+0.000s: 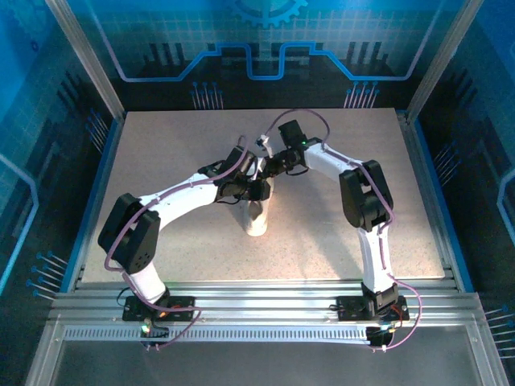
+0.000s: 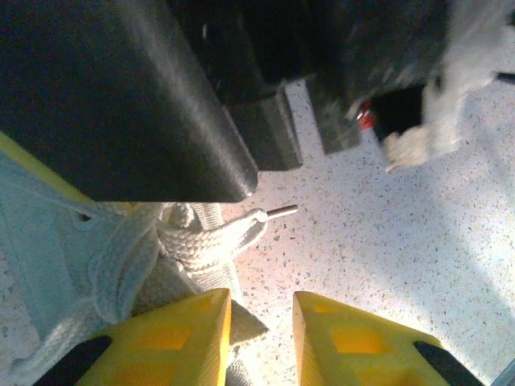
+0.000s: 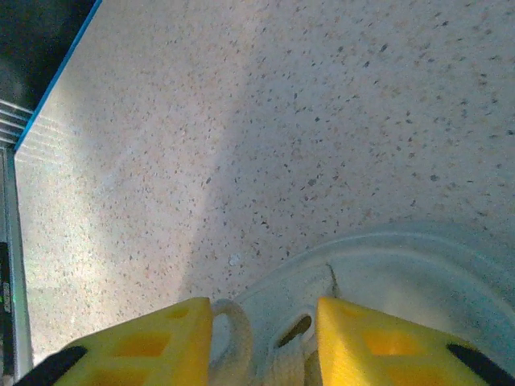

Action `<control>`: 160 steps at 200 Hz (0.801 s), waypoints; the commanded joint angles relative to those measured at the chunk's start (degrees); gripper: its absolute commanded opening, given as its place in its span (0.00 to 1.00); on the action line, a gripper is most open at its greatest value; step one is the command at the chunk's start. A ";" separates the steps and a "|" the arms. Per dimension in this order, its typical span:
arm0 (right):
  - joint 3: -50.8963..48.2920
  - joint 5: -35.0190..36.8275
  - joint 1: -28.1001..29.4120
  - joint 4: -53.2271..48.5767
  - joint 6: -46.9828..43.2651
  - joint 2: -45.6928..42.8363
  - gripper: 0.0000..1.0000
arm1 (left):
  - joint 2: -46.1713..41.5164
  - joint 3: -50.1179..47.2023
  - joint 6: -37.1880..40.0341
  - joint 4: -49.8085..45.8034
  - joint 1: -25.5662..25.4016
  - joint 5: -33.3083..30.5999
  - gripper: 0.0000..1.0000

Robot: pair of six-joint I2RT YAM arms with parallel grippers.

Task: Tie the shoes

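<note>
Over the white sneaker [image 1: 257, 217] (laces [image 2: 201, 241] bunched), left gripper [image 2: 263, 310] and right gripper [image 3: 265, 318] both stand slightly parted.

Tabletop [image 1: 161, 185]: pale, flat, speckled with dark flecks.
Table edge [image 3: 57, 76]: thin blue strip down the side.
Back wall [image 1: 265, 40]: blue panel with circuit lines and part of a gear shape.
Frame post [image 1: 84, 56]: grey metal, slanting.
Near rails [image 1: 265, 304]: ribbed aluminium across the front.
Beyond the edge: dark, perhaps floor, but blurred.
</note>
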 commanded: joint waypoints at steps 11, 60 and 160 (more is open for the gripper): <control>0.01 3.63 -2.19 -0.82 7.00 -7.52 0.41 | -2.62 0.81 1.36 -0.47 -0.24 1.00 0.31; -7.93 8.61 -5.25 -0.89 14.26 -16.93 0.44 | -4.62 1.95 2.37 -0.66 1.11 3.20 0.34; -24.03 17.64 1.36 -2.06 24.47 -31.00 0.45 | -10.44 -1.68 0.01 3.02 7.51 9.03 0.36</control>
